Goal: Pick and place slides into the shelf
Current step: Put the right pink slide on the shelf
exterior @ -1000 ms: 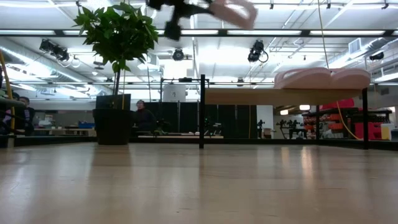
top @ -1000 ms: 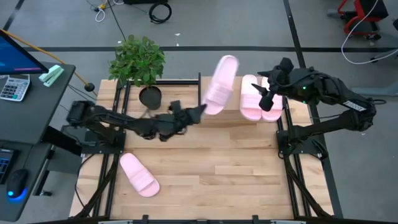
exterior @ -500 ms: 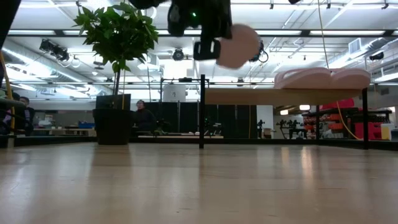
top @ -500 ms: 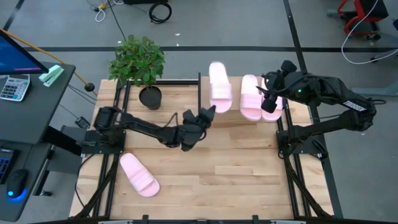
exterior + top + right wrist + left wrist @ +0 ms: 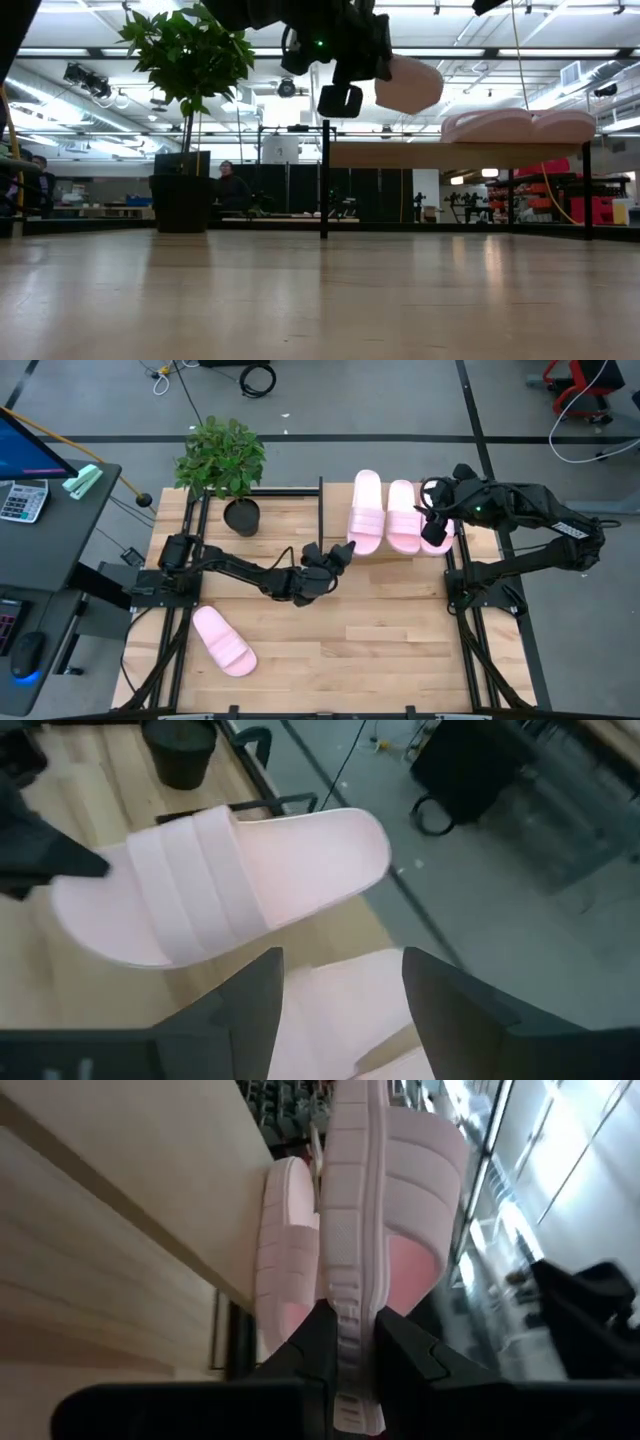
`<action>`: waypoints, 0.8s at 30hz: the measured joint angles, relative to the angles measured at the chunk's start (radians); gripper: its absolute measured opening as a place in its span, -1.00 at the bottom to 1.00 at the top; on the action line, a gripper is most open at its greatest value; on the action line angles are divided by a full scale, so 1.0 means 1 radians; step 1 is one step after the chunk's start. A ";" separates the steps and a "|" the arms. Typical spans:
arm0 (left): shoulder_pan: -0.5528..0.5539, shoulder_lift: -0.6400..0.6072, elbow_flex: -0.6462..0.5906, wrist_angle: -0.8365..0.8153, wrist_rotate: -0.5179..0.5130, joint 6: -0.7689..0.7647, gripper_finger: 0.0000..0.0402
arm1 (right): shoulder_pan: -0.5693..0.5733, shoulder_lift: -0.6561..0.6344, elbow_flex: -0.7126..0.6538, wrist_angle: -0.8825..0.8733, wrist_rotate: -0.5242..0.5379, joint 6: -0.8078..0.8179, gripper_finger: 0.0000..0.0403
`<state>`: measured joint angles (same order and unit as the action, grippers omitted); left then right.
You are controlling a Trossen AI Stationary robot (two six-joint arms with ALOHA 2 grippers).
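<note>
Above the shelf edge | left claw clamped on slide toe (raised) | right claw parted.

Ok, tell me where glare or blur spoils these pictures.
Low view: bright ceiling lights glare behind the dark left gripper and its pale pink foam slide. Left wrist view: ceiling lights blow out white beyond the slide. High view: evenly lit.

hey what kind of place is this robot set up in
Probably a large robotics lab or workshop. A wood table stands on a grey floor with loose cables, a desk with a calculator sits beside it, and the low view shows ceiling lights over more equipment.
</note>
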<state>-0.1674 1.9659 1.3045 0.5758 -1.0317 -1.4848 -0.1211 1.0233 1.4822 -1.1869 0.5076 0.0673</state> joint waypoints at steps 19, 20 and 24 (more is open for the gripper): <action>0.059 0.000 0.000 -0.111 0.058 -0.043 -0.75 | 0.361 0.002 0.000 -0.071 -0.039 0.135 0.06; 0.063 0.000 0.000 -0.111 0.057 -0.044 -0.75 | 0.367 0.003 0.000 -0.101 -0.020 0.141 0.06; 0.076 0.000 0.000 -0.109 0.030 -0.054 -0.75 | 0.367 -0.001 0.000 -0.215 0.018 0.172 0.06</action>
<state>-0.0911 1.9656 1.3041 0.4672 -1.0020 -1.5387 0.2458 1.0224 1.4822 -1.4022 0.5252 0.2396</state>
